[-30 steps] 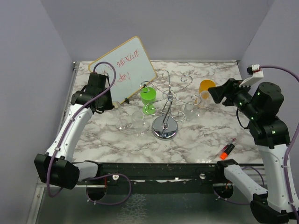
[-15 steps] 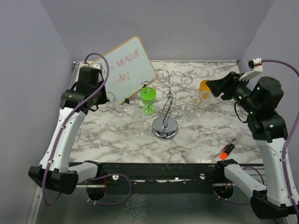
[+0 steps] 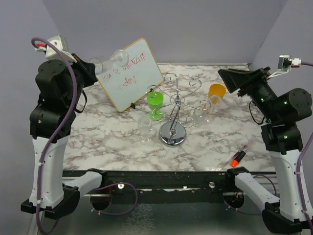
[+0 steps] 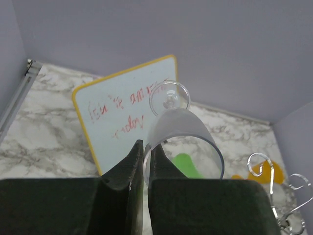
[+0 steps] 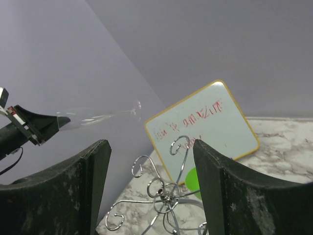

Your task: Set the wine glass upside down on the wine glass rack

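- Progress: the wine glass [image 3: 105, 61] is off the table and held aloft at the left rear, well apart from the wine glass rack [image 3: 174, 104], so the pickup looks done.
- Carrying the glass to the rack, turning it bowl-down and sliding it onto a wire arm all appear left to do.
- Left gripper [image 4: 144, 149]: fingers nearly together, pinching the thin wall at the bowl's rim. The glass lies roughly on its side, with its foot pointing away towards the whiteboard [image 3: 129, 73].
- Right gripper [image 3: 226, 81]: jaws spread wide with nothing between them, poised high at the right and facing the rack.
- Glass: clear and thin-walled, with a rounded bowl, a slim stem and a flat round foot. It looks smooth and likely slippery.
- Rack: shiny chrome wire with a round mirrored base, a central post and arms ending in curled scrolls. It stands mid-table.
- Table [image 3: 112, 137]: white marble pattern with grey veins.
- Also present: a green cup [image 3: 155, 98] just beside the rack, an orange cup [image 3: 215, 91] farther right, and two more clear glasses [image 3: 145, 128] close to the rack. Whether either of them hangs from the rack cannot be told.
- The yellow-framed whiteboard, with red writing on it, leans upright.
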{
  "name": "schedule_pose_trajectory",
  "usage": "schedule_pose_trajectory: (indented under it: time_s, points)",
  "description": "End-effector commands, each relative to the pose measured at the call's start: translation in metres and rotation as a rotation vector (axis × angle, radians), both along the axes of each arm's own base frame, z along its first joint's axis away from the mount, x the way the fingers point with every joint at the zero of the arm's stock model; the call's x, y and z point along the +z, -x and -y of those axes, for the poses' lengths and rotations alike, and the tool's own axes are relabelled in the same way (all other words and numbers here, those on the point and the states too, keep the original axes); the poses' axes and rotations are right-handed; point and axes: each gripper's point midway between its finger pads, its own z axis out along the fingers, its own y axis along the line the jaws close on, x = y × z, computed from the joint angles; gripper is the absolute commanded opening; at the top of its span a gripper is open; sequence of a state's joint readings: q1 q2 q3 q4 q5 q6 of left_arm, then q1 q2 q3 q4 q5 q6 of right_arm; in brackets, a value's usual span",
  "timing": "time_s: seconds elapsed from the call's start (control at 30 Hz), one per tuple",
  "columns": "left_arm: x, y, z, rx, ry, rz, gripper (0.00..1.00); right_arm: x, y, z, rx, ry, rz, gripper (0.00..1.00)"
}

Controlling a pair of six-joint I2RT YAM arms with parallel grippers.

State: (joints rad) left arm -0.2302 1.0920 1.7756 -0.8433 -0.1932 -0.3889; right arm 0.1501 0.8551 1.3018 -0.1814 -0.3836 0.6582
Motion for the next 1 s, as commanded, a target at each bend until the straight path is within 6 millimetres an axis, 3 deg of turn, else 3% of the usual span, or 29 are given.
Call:
schedule_pose_trajectory:
  time_s: [0.0, 0.13, 0.27, 0.4, 0.53, 0.67, 0.8, 0.97]
  points:
    - [0.089, -0.004, 0.009, -0.018, 0.200, 0.283, 0.00, 0.026, 0.016, -0.008, 0.080, -0.092, 0.090, 0.76]
    - [0.125, -0.005, 0.039, -0.175, 0.341, 0.403, 0.00, 0.034, 0.021, -0.009, 0.108, -0.159, 0.120, 0.79]
    - [0.147, -0.008, 0.086, -0.445, 0.456, 0.480, 0.00, 0.034, 0.016, -0.004, 0.095, -0.261, 0.105, 0.79]
    - [0.149, -0.021, 0.125, -0.652, 0.625, 0.457, 0.00, 0.034, 0.013, 0.000, 0.092, -0.354, 0.110, 0.80]
    - [0.149, -0.019, 0.180, -0.803, 0.719, 0.473, 0.00, 0.036, 0.011, 0.003, 0.110, -0.446, 0.094, 0.80]
    - [0.146, -0.018, 0.231, -0.842, 0.737, 0.472, 0.00, 0.037, 0.012, 0.007, 0.152, -0.578, 0.117, 0.80]
    - [0.141, -0.008, 0.273, -0.887, 0.791, 0.470, 0.00, 0.042, 0.009, 0.010, 0.135, -0.599, 0.104, 0.80]
    - [0.132, 0.009, 0.305, -0.879, 0.825, 0.488, 0.00, 0.054, 0.011, 0.024, 0.105, -0.708, 0.115, 0.79]
